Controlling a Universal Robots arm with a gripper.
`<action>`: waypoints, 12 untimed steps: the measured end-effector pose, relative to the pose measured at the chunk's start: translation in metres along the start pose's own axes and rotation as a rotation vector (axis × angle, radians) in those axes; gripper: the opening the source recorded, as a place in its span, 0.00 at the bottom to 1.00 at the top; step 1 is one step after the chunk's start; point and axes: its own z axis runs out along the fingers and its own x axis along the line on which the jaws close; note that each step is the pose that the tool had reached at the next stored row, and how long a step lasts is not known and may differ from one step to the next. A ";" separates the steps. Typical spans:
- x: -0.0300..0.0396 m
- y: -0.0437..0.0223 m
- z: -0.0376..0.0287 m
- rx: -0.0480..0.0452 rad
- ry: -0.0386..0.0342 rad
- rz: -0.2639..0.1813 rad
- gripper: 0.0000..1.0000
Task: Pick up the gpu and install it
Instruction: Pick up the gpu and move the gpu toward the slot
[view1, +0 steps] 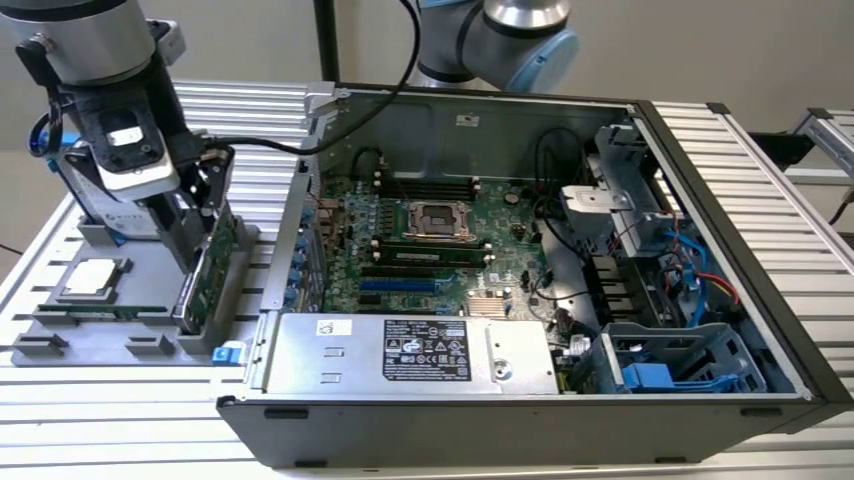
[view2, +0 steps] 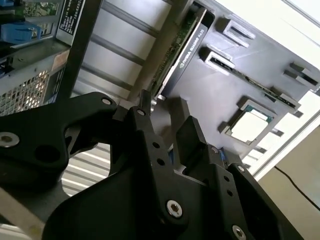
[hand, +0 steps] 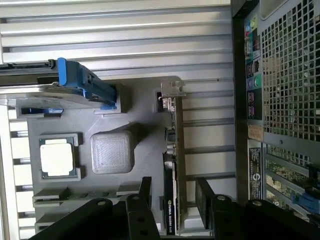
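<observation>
Black metal gripper (hand: 174, 184) hangs over gpu (hand: 172, 150), flat green-board card with black shroud and silver end bracket; fingers (hand: 146, 192) spread, straddling card, no contact seen. Card stands on edge in slot of matte grey moulded holder (hand: 145, 110), likely to leave both faces reachable. Holder sits on ribbed aluminium surface (view1: 747, 150), at nine o'clock of open black computer case (view1: 534, 425) in exterior view

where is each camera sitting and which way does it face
Exterior view: off the arm, looking down on the open computer case and grey tray; the arm and gripper show.
First wrist view: on the wrist, looking down past the open gripper at the gpu.
Second wrist view: on the wrist, angled past the gripper at the gpu.
Shared: both wrist views show gripper, gpu, grey tray.
</observation>
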 end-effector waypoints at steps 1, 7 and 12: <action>0.0000 0.0000 0.0012 0.0001 -0.0003 0.000 1.00; 0.0002 -0.0005 0.0109 0.0000 -0.0007 0.000 1.00; 0.0002 -0.0040 0.0190 0.0002 -0.0005 0.000 1.00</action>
